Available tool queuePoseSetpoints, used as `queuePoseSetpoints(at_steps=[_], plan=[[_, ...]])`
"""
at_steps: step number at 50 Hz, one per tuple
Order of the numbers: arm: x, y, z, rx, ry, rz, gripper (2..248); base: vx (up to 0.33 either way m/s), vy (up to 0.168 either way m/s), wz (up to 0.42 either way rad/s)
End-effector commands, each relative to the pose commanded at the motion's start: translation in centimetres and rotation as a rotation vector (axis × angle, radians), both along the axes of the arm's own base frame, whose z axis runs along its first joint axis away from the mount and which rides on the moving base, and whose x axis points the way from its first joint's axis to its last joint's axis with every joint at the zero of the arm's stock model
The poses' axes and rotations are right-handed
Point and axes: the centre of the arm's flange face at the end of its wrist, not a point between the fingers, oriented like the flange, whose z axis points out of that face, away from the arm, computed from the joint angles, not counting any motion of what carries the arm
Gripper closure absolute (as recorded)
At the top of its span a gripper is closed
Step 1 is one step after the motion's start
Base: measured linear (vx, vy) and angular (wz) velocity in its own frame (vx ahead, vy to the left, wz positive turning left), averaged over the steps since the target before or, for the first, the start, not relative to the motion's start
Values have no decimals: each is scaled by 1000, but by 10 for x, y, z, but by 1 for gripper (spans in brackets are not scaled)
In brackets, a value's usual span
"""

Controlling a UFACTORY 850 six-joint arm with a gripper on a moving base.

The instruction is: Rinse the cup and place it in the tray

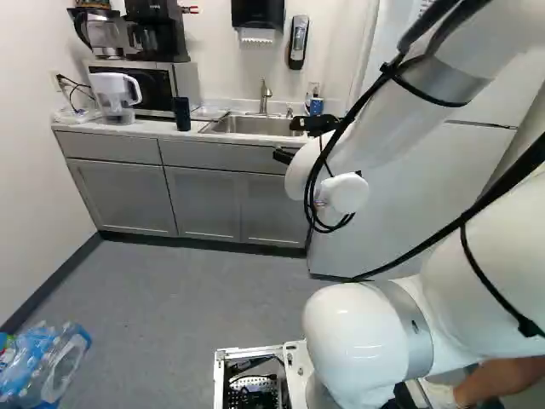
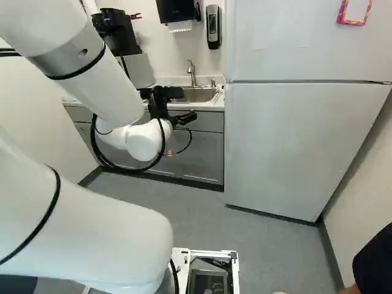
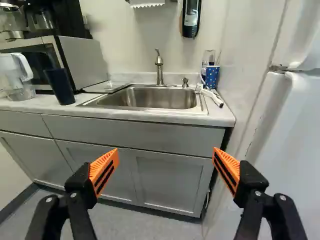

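My gripper (image 1: 285, 140) reaches toward the counter in the left base view, short of the sink. In the wrist view the gripper (image 3: 166, 155) stands wide open, orange pads apart, nothing between them. Ahead of it, a dark blue cup (image 3: 60, 86) stands on the counter between the microwave and the sink; the same cup (image 1: 181, 113) shows in the left base view. A flat tray (image 3: 106, 87) lies between that cup and the sink (image 3: 150, 98). The faucet (image 3: 159, 70) rises behind the basin. No water is seen running.
A blue dotted cup (image 3: 212, 76) and a white brush (image 3: 210, 94) are at the sink's far corner. A pitcher (image 1: 117, 96) and microwave (image 3: 82, 60) share the counter (image 3: 50, 104). The refrigerator (image 2: 288, 141) flanks it. Bottles (image 1: 47, 362) lie low near the base; a person's leg shows beside it.
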Motion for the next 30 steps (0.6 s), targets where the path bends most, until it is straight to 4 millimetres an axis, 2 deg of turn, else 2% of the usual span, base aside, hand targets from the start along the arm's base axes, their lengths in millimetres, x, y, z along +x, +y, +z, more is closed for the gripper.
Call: queuePoseSetpoints(at_steps=[30], plan=[[22, 0, 32, 0, -68, 0, 3, 0, 0, 0]])
